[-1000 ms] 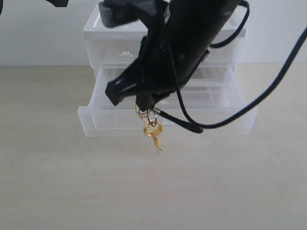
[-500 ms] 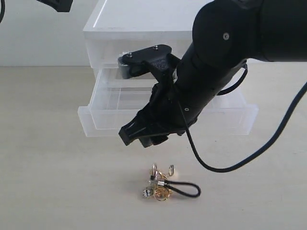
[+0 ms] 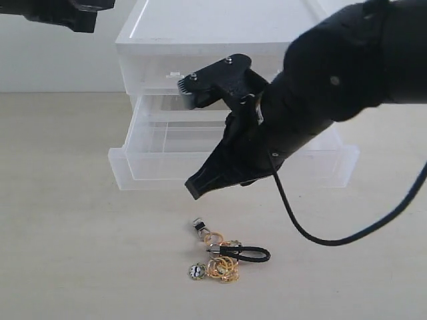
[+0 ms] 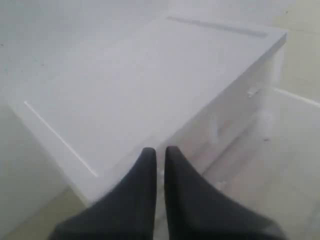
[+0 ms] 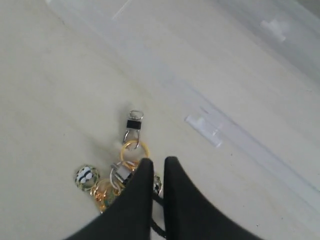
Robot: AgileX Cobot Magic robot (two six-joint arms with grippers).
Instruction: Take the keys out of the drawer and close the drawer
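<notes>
The keys (image 3: 222, 257) lie loose on the tabletop in front of the drawer (image 3: 150, 175), which stands pulled out and looks empty. They are gold rings with silver clasps, a round charm and a black loop strap. My right gripper (image 3: 195, 191) hangs well above them, shut, with nothing in it. The right wrist view has its fingertips (image 5: 145, 165) over the keys (image 5: 116, 176), and the drawer's tab handle (image 5: 204, 125) lies beyond. My left gripper (image 4: 160, 150) is shut and empty, held high over the cabinet top (image 4: 150, 85).
The white drawer cabinet (image 3: 207, 33) stands at the back of the pale wooden table (image 3: 67, 253). A black cable (image 3: 320, 240) loops down from the right arm near the drawer's right end. The left arm (image 3: 60, 12) shows at the top left edge.
The keys hung from my right gripper a second ago and have dropped to the table. The gripper opened, then shut again, and has moved down and slightly right.
</notes>
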